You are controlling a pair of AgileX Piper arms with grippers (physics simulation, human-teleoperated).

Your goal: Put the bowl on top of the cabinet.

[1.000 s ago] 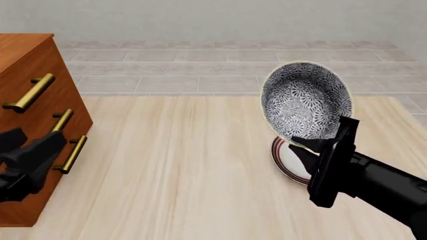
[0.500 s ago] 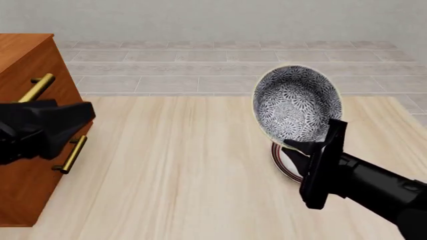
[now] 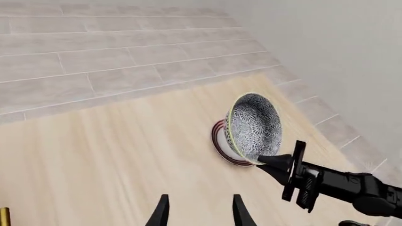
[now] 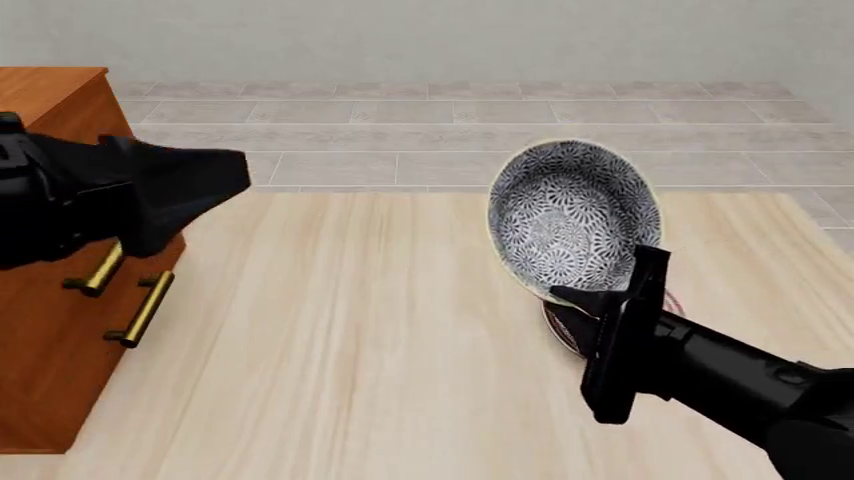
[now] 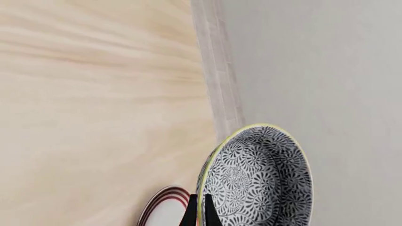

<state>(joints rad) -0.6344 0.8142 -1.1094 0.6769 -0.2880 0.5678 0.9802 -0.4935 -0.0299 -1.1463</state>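
Your right gripper is clamped on the rim of the bowl; in the front view the bowl is tipped up on edge, its patterned inside facing the camera, lifted above the table. Directly below it lies the plate, red-ringed, mostly hidden by the bowl and the arm. Your left gripper hangs at the left side, in front of the cabinet, pointing right toward the bowl; this view does not show how its jaws stand. Two brass handles show on the cabinet front beneath the arm. Bowl and cabinet are well apart.

Left wrist view: your left gripper has both fingertips visible with a clear gap between them and nothing in it, so it is parted. Ahead, the bowl stands on edge over the plate, with your right gripper pinching its lower rim.

Right wrist view: the right fingertips straddle the bowl's cream rim, one on either side of the wall, touching it. The bowl fills the near field, and a sliver of the plate sits beside it on the table.
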